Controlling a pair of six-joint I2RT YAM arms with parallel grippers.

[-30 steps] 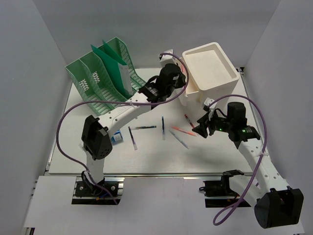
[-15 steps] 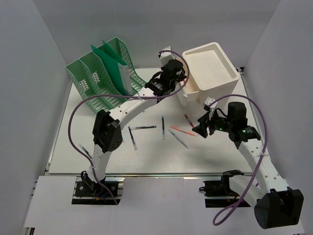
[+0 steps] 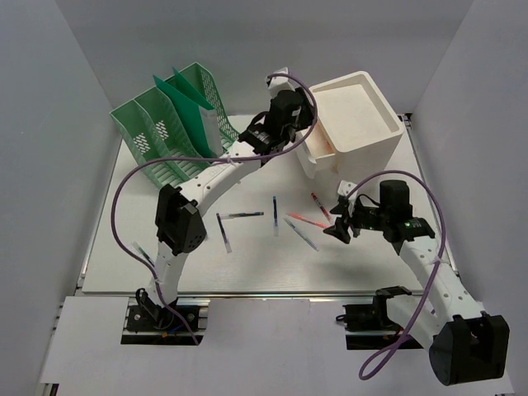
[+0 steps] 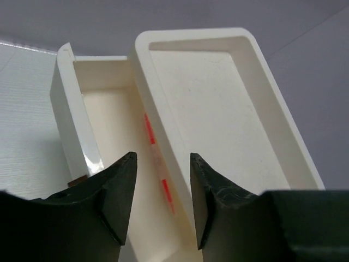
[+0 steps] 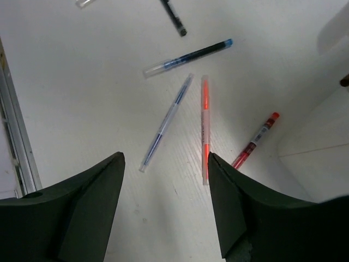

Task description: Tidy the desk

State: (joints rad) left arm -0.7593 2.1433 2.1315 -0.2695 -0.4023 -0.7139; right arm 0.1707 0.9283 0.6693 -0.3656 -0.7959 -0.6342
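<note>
— White desk (image 3: 247, 268), flat between pale grey walls, metal rail along the near edge. Left gripper (image 4: 162, 158)?
— Spread wide, holding nothing. Hanging over the pulled-out drawer (image 4: 71, 125) of the white box (image 4: 218, 120) at the back right of the desk.
— Anything in the drawer?
— Orange-banded pen (image 4: 150, 131), flat on the drawer floor, close against the box.
— Right gripper (image 5: 165, 158)?
— Also spread, also empty. Hovering above loose pens on the desk: orange pen (image 5: 205, 125) and blue pen (image 5: 166, 123) just beside each other, red pen (image 5: 256, 139) nearer the box, blue-capped pen (image 5: 188, 56) beyond.
— Green rack (image 3: 177, 124)?
— Back left of the desk, well apart from the pens.
</note>
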